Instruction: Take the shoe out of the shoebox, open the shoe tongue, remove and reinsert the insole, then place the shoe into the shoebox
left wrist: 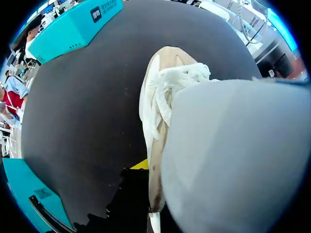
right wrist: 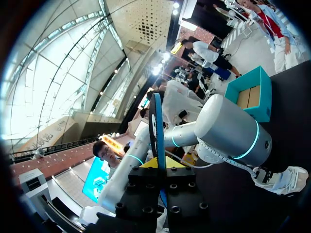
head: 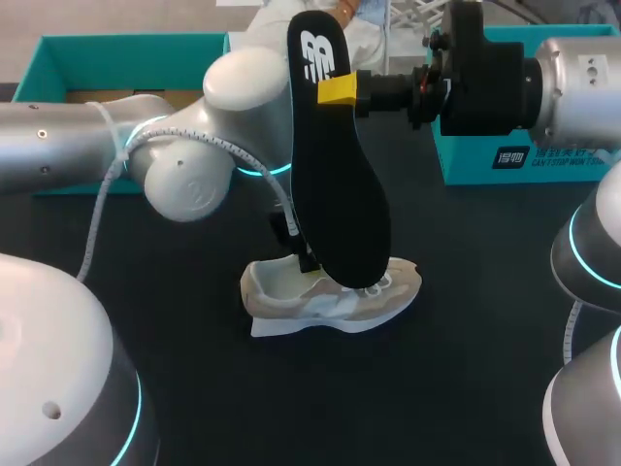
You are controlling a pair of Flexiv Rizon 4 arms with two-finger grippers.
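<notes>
My left gripper (head: 299, 245) is down at the heel opening of the shoe (head: 335, 299), which stands mid-desk; its jaws are nearly shut, but I can't tell whether they are moving. My right gripper (head: 337, 89) is clamped on the insole (head: 335, 194) near its upper end, and the lower end hangs over the shoe.

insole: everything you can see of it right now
The insole is black, thin and flat, foam-like, with a white logo near its narrow upper end. It is out of the shoe and held roughly upright in the air, wide end down over the shoe. I cannot tell whether the two touch. The right gripper is shut on it just below the logo, with one yellow tip showing.
</notes>
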